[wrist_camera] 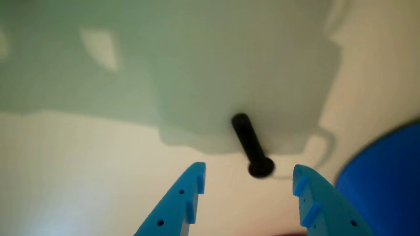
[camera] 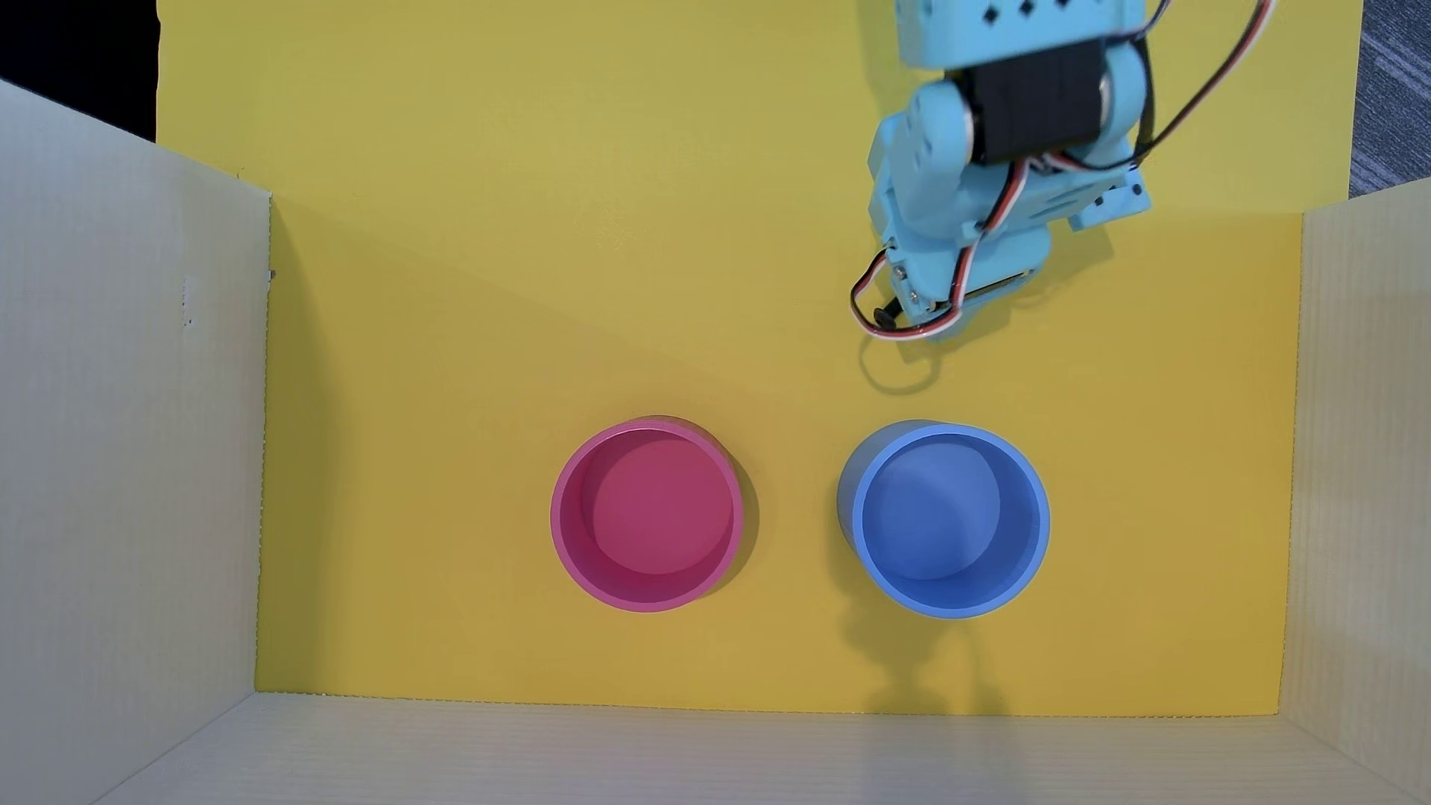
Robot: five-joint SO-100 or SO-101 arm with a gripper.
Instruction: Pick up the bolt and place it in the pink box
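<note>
Just ahead of parted fingers (wrist_camera: 201,173): bolt (wrist_camera: 252,147).

The desk (camera: 480,325) is plain bright yellow, ringed by pale cream corrugated walls (camera: 132,464). The pink box (camera: 647,517) is magenta throughout; the cup (camera: 951,520) beside it is mid blue. The arm (camera: 999,155) is light turquoise with black motors and red, white and black wires. The bolt (wrist_camera: 252,146) is black, the fingers (wrist_camera: 183,203) vivid blue.
</note>
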